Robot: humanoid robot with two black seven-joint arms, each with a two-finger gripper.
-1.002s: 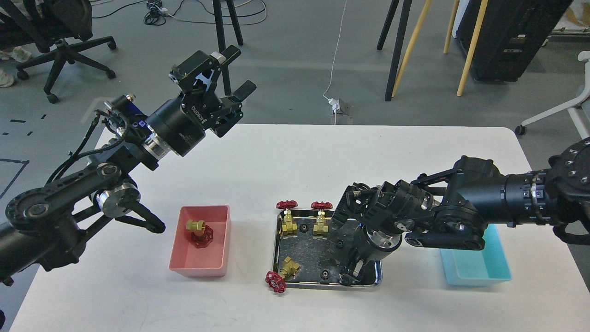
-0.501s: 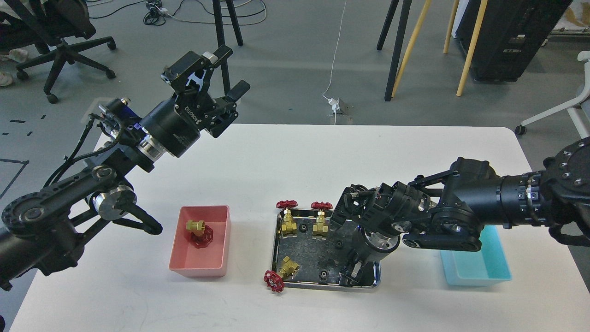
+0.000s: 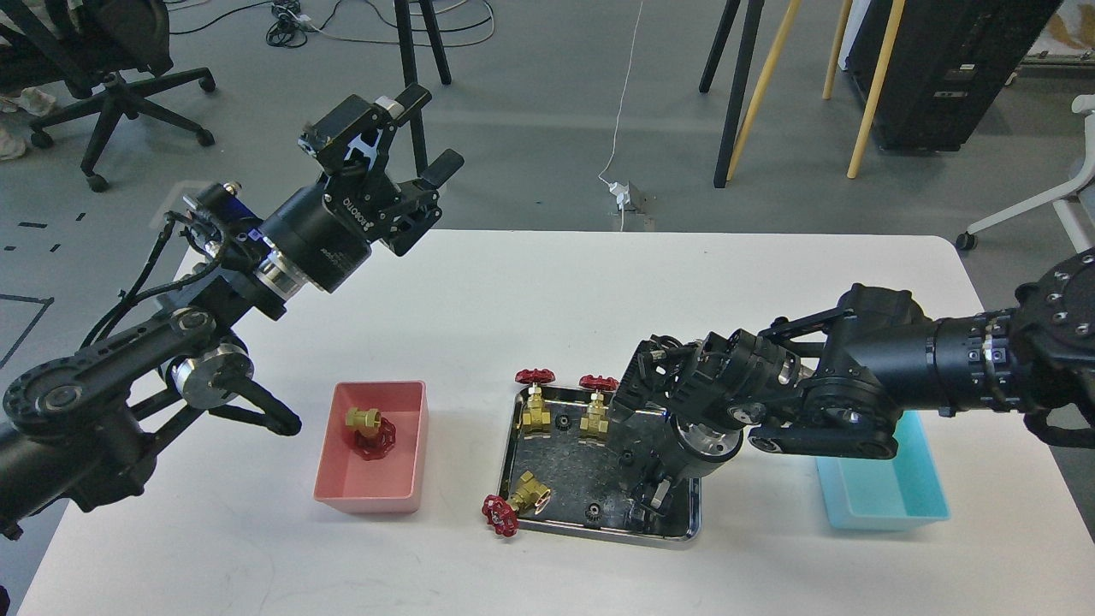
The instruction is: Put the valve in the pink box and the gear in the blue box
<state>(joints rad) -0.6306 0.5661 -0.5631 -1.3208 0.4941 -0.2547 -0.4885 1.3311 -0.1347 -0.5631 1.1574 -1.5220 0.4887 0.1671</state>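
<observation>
One valve (image 3: 372,430) lies in the pink box (image 3: 402,483). Two valves (image 3: 537,400) (image 3: 596,405) lie at the back of the steel tray (image 3: 599,532). A third (image 3: 517,500) lies at the tray's front left corner, its red handwheel over the rim. Tiny black gears (image 3: 563,422) (image 3: 592,512) lie in the tray. My right gripper (image 3: 650,503) points down into the tray's front right part; its fingers are dark and I cannot tell them apart. My left gripper (image 3: 425,133) is open and empty, raised above the table's back left. The blue box (image 3: 890,496) is at the right, partly behind my right arm.
The tray sits at the table's front middle, between the two boxes. Beyond the table's far edge are chair legs, stand legs and cables on the floor. My right forearm hangs over the table between the tray and the blue box.
The steel tray has shifted and turned slightly toward the front left, with its valves, while my right gripper stays in it. My left gripper has drawn back a little to the left.
</observation>
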